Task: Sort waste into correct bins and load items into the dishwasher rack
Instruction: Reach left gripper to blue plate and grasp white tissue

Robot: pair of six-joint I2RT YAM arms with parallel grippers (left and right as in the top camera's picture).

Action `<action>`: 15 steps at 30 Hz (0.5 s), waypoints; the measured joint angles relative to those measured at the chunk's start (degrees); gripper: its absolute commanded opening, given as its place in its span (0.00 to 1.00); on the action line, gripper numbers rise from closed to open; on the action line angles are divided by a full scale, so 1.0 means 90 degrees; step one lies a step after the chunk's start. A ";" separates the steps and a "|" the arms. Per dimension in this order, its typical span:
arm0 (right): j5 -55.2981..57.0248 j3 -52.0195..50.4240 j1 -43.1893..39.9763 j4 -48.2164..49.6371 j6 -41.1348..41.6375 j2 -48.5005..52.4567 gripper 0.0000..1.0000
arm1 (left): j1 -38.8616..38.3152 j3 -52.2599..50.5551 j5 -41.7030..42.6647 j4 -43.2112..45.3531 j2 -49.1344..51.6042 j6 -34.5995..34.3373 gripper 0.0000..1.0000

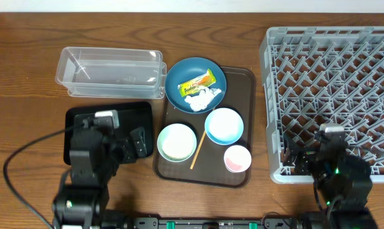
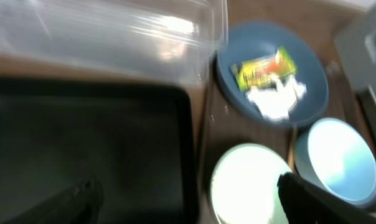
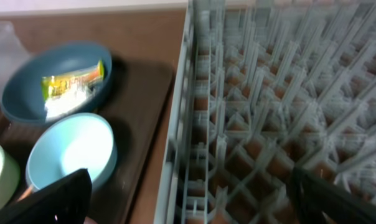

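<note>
Open, empty — left gripper (image 2: pixel 188 202) over black tray (image 1: pixel 131 114), right gripper (image 3: pixel 191 199) at rack (image 1: pixel 332 70).

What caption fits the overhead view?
Brown tray with mint bowl, light blue bowl, pink cup, blue dish holding snack wrapper and tissue; dishwasher rack beside.

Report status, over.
Left claw, right claw open, empty. Wrapper, tissue on blue dish. Nothing blocking the dish.

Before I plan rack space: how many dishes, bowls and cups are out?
4, all on the brown tray: blue dish far left, mint bowl near left, light blue bowl centre, pink cup near right. None looks hidden.
</note>
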 measured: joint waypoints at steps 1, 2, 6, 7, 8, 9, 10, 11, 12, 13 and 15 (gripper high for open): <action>0.0005 0.0170 0.0000 -0.0165 0.0005 0.0192 0.99 | 0.0000 0.0199 0.0112 -0.0236 0.0221 -0.0002 0.92; 0.0005 0.0369 0.0000 -0.0364 0.0012 0.0418 0.99 | 0.0000 0.0398 0.0228 -0.0529 0.0444 -0.0002 0.92; 0.0002 0.0792 0.0000 -0.0729 0.0024 0.1013 0.99 | 0.0000 0.0899 0.0549 -0.1498 0.1064 -0.0015 0.92; 0.0005 0.0838 0.0000 -0.0763 0.0024 0.1117 0.99 | 0.0000 0.0945 0.0590 -0.1661 0.1132 -0.0022 0.92; 0.0002 0.0867 0.0000 -0.0772 0.0024 0.1219 0.99 | 0.0000 0.0962 0.0631 -0.1785 0.1175 -0.0022 0.92; 0.0002 0.0869 0.0000 -0.0780 0.0024 0.1256 0.99 | 0.0000 0.0962 0.0665 -0.1868 0.1195 -0.0022 0.92; 0.0002 0.0869 0.0000 -0.0806 0.0024 0.1307 0.99 | 0.0000 0.0962 0.0682 -0.1938 0.1207 -0.0022 0.92; 0.0002 0.0869 0.0000 -0.0840 0.0024 0.1333 0.99 | 0.0000 0.0962 0.0699 -0.2006 0.1217 -0.0022 0.92; 0.0002 0.0869 0.0000 -0.0860 0.0024 0.1348 0.99 | 0.0000 0.0962 0.0714 -0.2021 0.1219 -0.0022 0.92; 0.0002 0.0869 0.0000 -0.0884 0.0024 0.1355 0.99 | 0.0000 0.0964 0.0719 -0.2016 0.1219 -0.0022 0.92; 0.0002 0.0869 0.0000 -0.0967 0.0024 0.1360 0.99 | 0.0000 0.0964 0.0721 -0.1994 0.1217 -0.0022 0.92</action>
